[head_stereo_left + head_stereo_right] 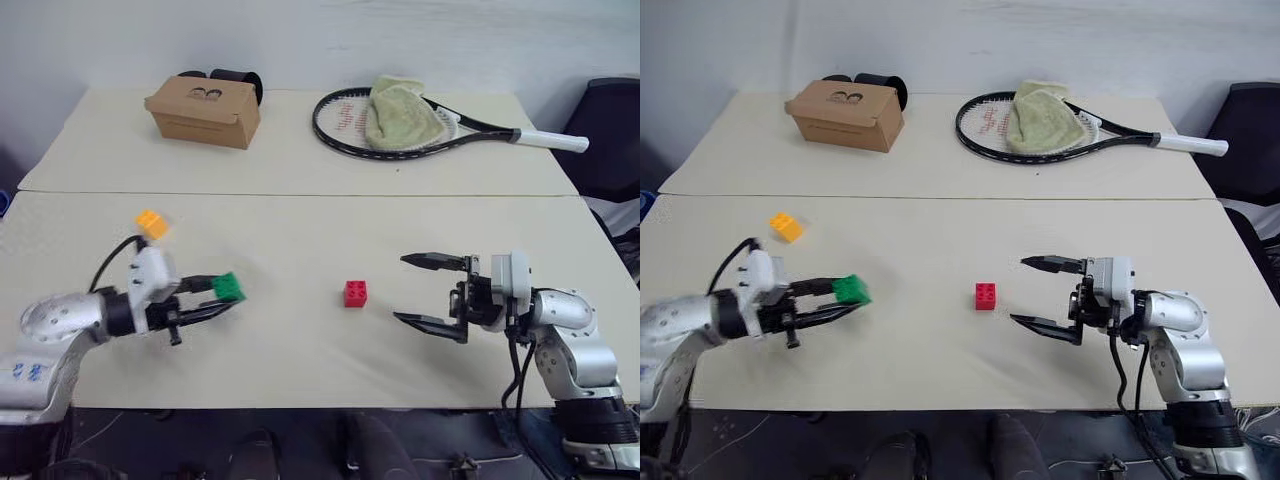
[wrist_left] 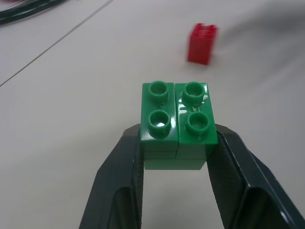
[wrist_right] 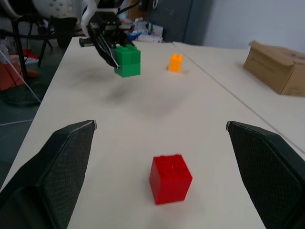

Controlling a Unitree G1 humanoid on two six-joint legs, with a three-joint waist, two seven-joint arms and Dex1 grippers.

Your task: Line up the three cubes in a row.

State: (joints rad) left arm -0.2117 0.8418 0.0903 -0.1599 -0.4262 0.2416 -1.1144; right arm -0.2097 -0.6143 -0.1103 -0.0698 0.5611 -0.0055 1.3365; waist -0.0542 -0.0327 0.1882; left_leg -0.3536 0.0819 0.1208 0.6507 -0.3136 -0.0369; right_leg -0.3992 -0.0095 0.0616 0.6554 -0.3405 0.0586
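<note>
left tool (image 1: 222, 296): clamped on the green cube (image 1: 229, 287), one black finger on each side of it; wrist view shows the fingers (image 2: 125, 167) pressing its two side faces, studs up
green cube: held clear of the table (image 1: 300, 240), a faint shadow under it in the right wrist view; left of the red cube, well apart from it
right tool (image 1: 428, 291): spread wide, nothing between the fingers; points sideways toward the red cube, low over the table, not touching the cube
red cube (image 1: 355, 293): sits on the table, near the middle, between the two tools; nearer the right tool; studs up
orange-yellow cube (image 1: 152, 223): on the table, left side, farther back than the green cube, near the left arm's wrist; apart from both other cubes
cube layout: three cubes not touching each other; orange-yellow and green on the left, red toward the centre
cardboard box (image 1: 204, 112): far-left part of the table, closed, black objects behind it, cannot tell what
tennis racket (image 1: 400, 125): far side of the table, lying flat, white grip pointing right
cloth (image 1: 398, 115): pale green, crumpled on the racket head
table seam: line across the table, between the far items and the cubes
</note>
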